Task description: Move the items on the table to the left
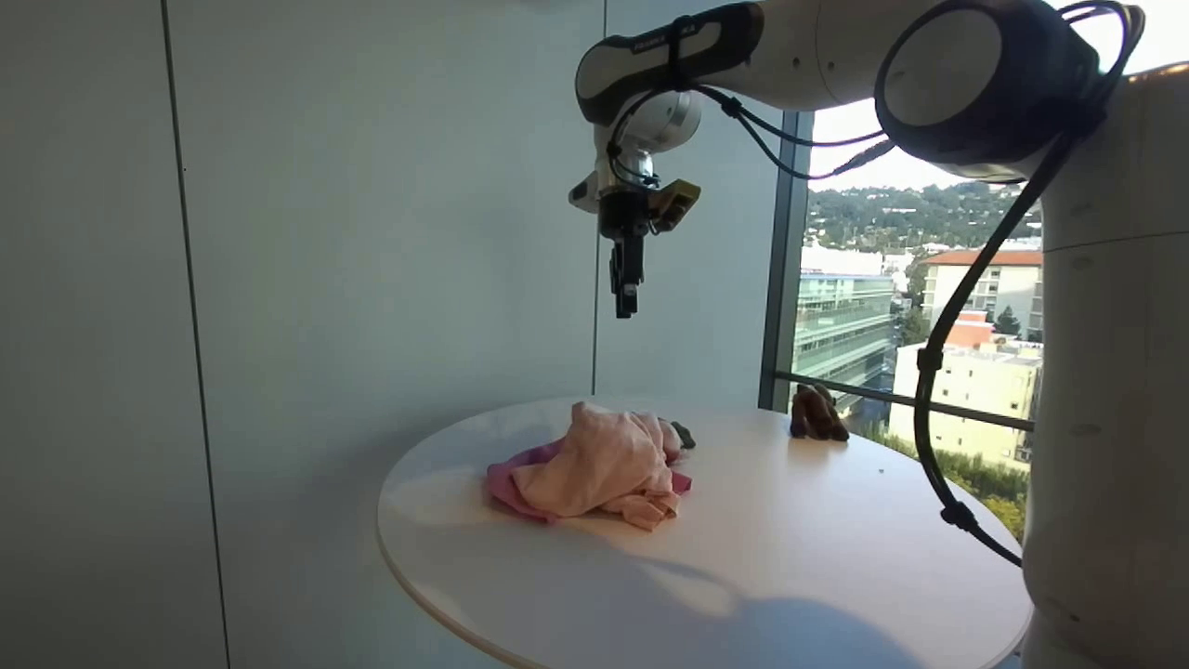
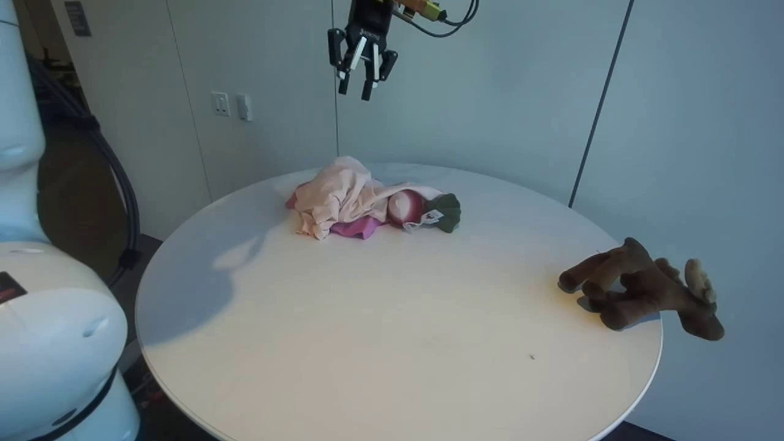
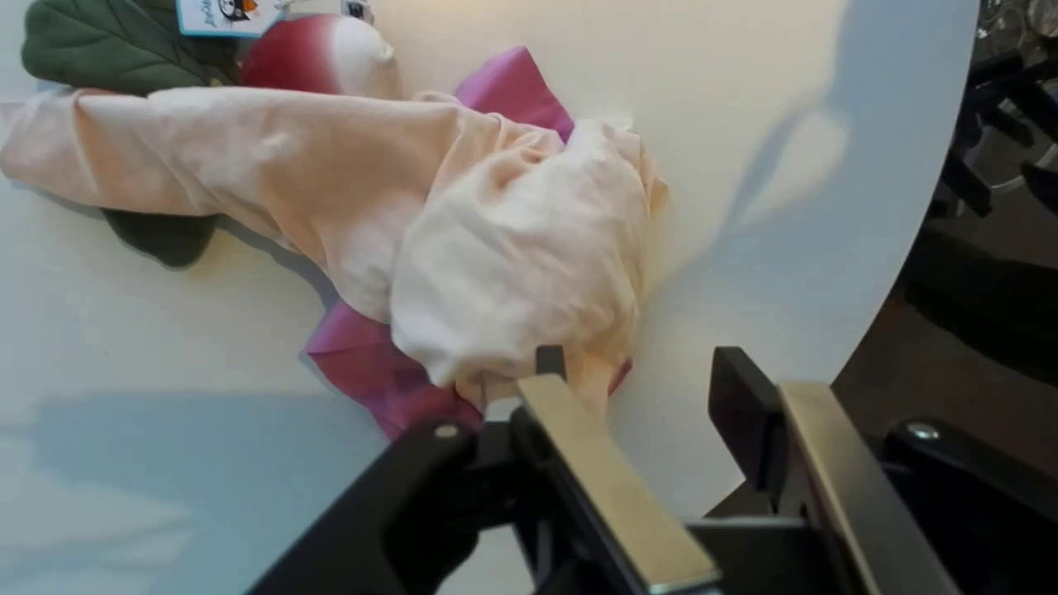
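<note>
A crumpled pale pink cloth (image 1: 604, 465) lies on the round white table (image 2: 398, 318), also in the wrist view (image 3: 529, 256). A magenta item (image 2: 357, 228) is mostly hidden under it. A red and white plush radish (image 2: 405, 207) with dark green leaves (image 3: 116, 45) and a tag is partly covered by the cloth. A brown plush animal (image 2: 631, 282) lies at the table's edge, also in an exterior view (image 1: 816, 413); it is out of the wrist view. My gripper (image 2: 354, 92) is open and empty, well above the cloth; its fingers (image 3: 640, 372) show apart in the wrist view.
A pale wall (image 1: 390, 232) stands behind the table. A window (image 1: 845, 316) is beyond the brown plush. The arm's thick base (image 1: 1105, 372) and a hanging cable (image 1: 929, 409) are beside the table. The brown plush's head hangs over the table's rim.
</note>
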`<state>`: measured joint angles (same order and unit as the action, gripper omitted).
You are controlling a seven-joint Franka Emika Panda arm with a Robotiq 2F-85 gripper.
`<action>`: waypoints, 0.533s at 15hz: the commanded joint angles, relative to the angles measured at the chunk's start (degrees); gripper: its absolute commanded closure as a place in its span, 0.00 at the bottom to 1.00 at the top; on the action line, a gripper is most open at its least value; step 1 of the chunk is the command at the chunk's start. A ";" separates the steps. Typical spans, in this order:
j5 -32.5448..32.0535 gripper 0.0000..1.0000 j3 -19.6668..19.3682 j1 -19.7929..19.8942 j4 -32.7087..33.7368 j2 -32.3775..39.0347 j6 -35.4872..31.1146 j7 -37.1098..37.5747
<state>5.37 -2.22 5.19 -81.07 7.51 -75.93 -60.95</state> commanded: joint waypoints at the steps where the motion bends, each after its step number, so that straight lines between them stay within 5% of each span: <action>1: 0.25 0.17 -1.40 1.46 0.84 -0.56 -3.87 3.13; 3: -0.73 0.02 -2.84 2.80 3.44 1.04 -7.59 4.90; 8: -0.07 0.00 -9.34 9.13 -0.57 1.05 -18.70 5.73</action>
<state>4.81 -8.46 10.91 -80.61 7.98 -89.54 -56.02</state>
